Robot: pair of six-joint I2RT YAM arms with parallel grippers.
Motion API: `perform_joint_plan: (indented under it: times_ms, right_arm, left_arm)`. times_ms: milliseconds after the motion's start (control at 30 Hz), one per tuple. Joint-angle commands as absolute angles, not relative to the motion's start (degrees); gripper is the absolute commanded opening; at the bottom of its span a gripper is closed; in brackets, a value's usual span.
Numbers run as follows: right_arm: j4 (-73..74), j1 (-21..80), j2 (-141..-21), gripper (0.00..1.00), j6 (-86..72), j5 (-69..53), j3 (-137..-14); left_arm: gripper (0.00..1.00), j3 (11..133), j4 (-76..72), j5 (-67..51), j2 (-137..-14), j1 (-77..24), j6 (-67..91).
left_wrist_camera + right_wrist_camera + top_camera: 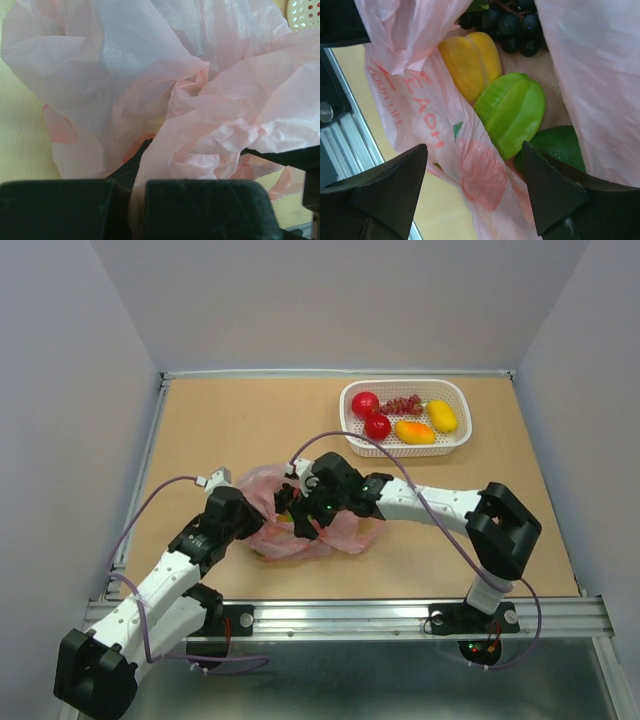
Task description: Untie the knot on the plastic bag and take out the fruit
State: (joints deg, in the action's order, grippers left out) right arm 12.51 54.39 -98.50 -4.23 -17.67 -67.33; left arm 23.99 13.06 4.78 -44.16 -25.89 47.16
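The left tool [132, 200] pinches a fold of the plastic bag [225, 125] on the table [230, 420], spreading its mouth (knot apparently undone) while the wide-open, empty right tool [474, 152] moves to grip the bag's edge.

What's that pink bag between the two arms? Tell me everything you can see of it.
The plastic bag is thin, translucent pink film, heavily crumpled, with red lettering printed on one side. It lies slumped on the table between the arms. The left gripper is shut on a fold of it. The right gripper hangs open over its gaping mouth, where a green star fruit, a yellow star fruit, dark grapes and a round green fruit show inside.
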Motion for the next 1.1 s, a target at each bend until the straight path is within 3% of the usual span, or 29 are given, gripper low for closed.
perform_joint_plan:
  times_ms: [0,67,167,200,300,400,667,767,900,1033,1067]
  right_arm:
    - [7.7,54.7,-100.7,0.77,-2.2,-20.8,-69.9]
    - [7.3,54.8,-101.3,0.74,-2.2,-21.4,-69.3]
    - [7.0,55.2,-101.3,0.55,-2.3,-23.2,-68.2]
    - [7.0,55.4,-100.6,0.41,-2.5,-23.8,-67.4]
    - [7.0,56.5,-97.6,0.13,-3.0,-23.8,-65.6]
    - [7.0,57.9,-95.0,0.01,-4.0,-24.4,-63.7]
    - [7.1,61.5,-94.4,0.01,-3.9,-28.7,-57.1]
    - [7.0,62.8,-96.4,0.01,-4.0,-29.4,-55.6]
    - [7.0,64.2,-99.2,0.00,-4.1,-29.2,-54.0]
    - [7.0,65.3,-101.8,0.01,-4.3,-27.6,-53.4]
    - [7.0,65.5,-102.0,0.01,-4.3,-27.2,-53.5]
  left_arm:
    - [0.00,23.6,12.6,5.8,-43.2,-25.8,48.3]
    - [0.00,23.4,12.5,6.2,-43.2,-25.8,48.4]
    - [0.00,22.6,12.1,6.2,-43.2,-25.8,49.1]
    - [0.00,22.5,12.0,6.0,-43.1,-25.8,49.6]
    - [0.00,21.9,12.2,6.2,-42.1,-25.8,50.7]
    - [0.00,21.4,12.9,7.0,-40.9,-25.8,52.0]
    - [0.00,19.3,16.0,9.5,-33.4,-25.8,58.6]
    - [0.05,18.5,17.7,10.3,-30.0,-25.8,61.1]
    - [0.20,17.5,19.1,10.1,-27.6,-25.8,62.6]
    - [0.47,17.7,19.1,9.8,-27.8,-25.8,62.9]
    - [0.48,17.5,18.9,9.6,-27.9,-25.8,62.8]
